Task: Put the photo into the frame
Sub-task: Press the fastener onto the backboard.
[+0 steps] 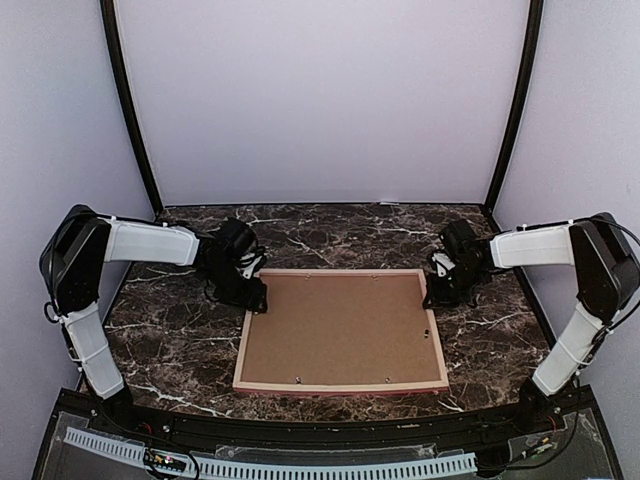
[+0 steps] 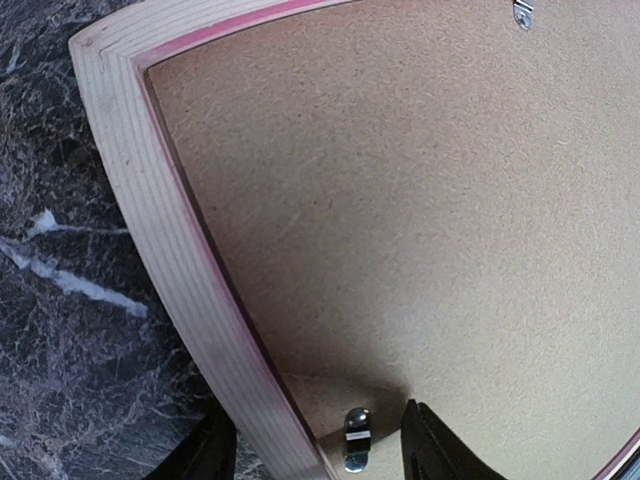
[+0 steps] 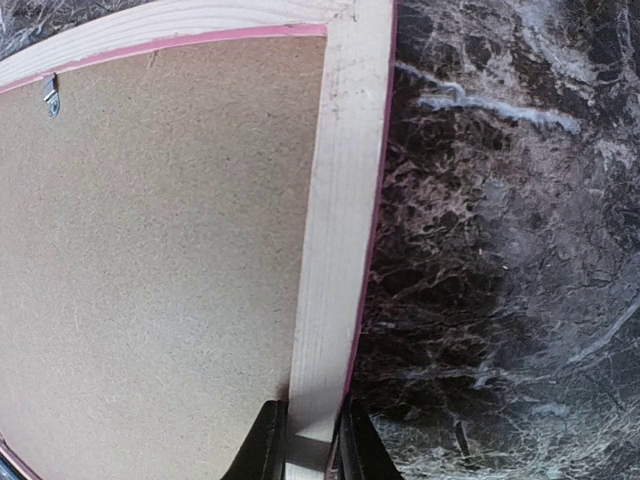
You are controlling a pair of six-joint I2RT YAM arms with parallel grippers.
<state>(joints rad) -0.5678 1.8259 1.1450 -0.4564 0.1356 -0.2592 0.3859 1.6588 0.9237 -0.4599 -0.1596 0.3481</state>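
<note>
The frame [image 1: 340,386] lies face down mid-table, its pale wood back up and a pink edge showing. A brown backing board [image 1: 335,325] fills it. The photo is hidden. My left gripper [image 1: 255,297] is at the frame's far left corner. In the left wrist view it [image 2: 320,455] is open, its fingers [image 2: 430,450] straddling the left rail [image 2: 170,250] and a metal clip [image 2: 357,437]. My right gripper [image 1: 435,295] is at the far right rail. In the right wrist view it [image 3: 310,450] is shut on that rail [image 3: 335,250].
Small metal clips [image 1: 298,379] sit along the frame's inner edges; one shows in the right wrist view [image 3: 50,95]. The dark marble table [image 1: 170,340] surrounds the frame. Pale walls with black posts [image 1: 130,110] close in the back and sides.
</note>
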